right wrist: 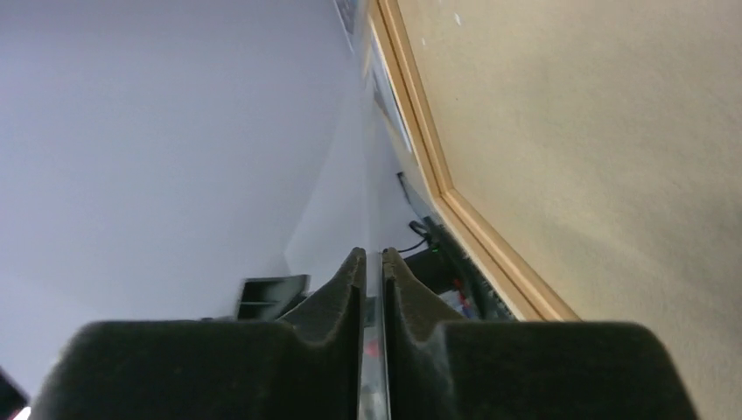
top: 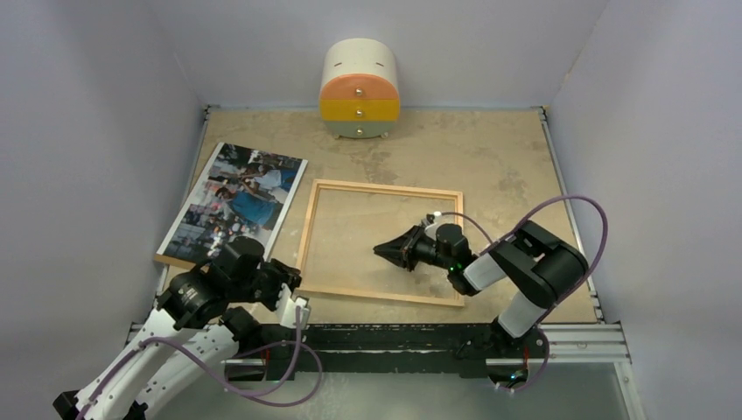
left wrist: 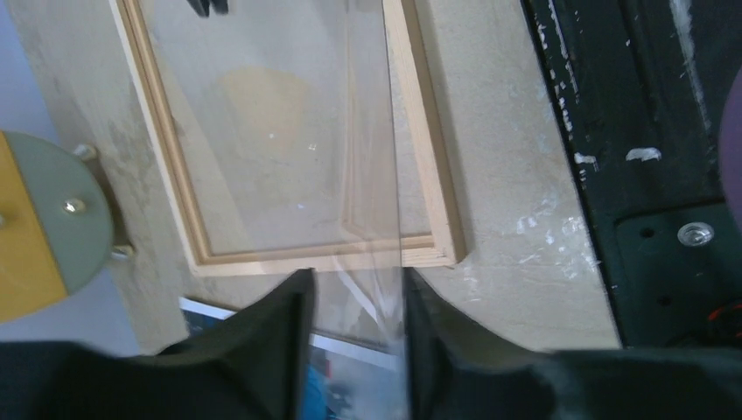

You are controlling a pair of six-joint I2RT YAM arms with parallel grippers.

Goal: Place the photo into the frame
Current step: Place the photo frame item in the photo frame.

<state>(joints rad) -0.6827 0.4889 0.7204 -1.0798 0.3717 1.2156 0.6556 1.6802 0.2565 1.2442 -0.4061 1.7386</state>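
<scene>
Far left, the photo (top: pixel 236 198) lies face up on a brown backing board (top: pixel 171 259). Its long axis runs from near left toward far right, and it sits just beside the frame (top: pixel 385 185) but outside it. The left end effector (top: pixel 289 278) hovers over the photo's near right corner, pointing toward the frame. Its fingers (left wrist: pixel 271 350) stand a little apart, with the edge of a clear pane (left wrist: pixel 350 201) loose in the gap. The frame lies flat mid-surface, long axis left to right, with bare surface showing through its opening. Over its near right part the right end effector (top: pixel 382 251) points left, pinched onto the pane's opposite edge. The left arm is plainly nearer the photo, which would likely have to travel rightward once the pane is settled. The surface (top: pixel 499 157) is mottled tan and walled on three sides in pale lilac, with a round drawer cabinet (top: pixel 360 87) at its far edge.
</scene>
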